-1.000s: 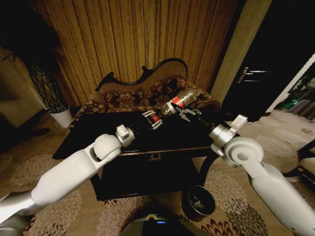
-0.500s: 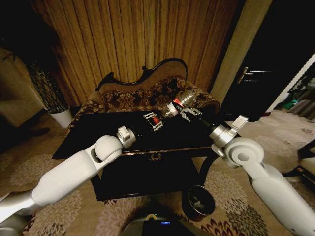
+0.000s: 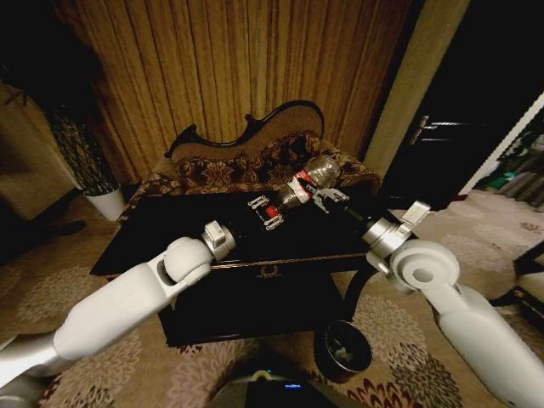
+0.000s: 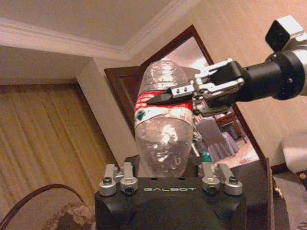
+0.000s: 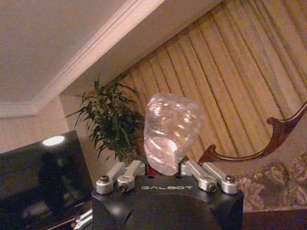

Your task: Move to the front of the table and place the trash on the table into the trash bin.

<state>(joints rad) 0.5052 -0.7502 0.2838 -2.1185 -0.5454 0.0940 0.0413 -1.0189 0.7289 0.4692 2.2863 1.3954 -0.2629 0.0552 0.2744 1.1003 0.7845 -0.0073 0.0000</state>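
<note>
Head camera looks down over the table [image 3: 170,223]; both wrist cameras face upward, sharing the bottle [image 4: 163,127].

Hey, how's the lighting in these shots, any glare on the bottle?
Head view: dim room, the black table nearly lost in shadow. Left wrist view: bright highlights on the clear bottle. Right wrist view: a warm glare spot glows low on the bottle.

Ribbed golden-brown curtains [image 3: 229,76] cover the back wall; a carved-back floral sofa [image 3: 246,161] stands before them; a leafy plant in a white pot [image 3: 109,202] sits left; patterned carpet [image 3: 51,297] covers the floor; a dark door [image 3: 459,119] stands right.
</note>
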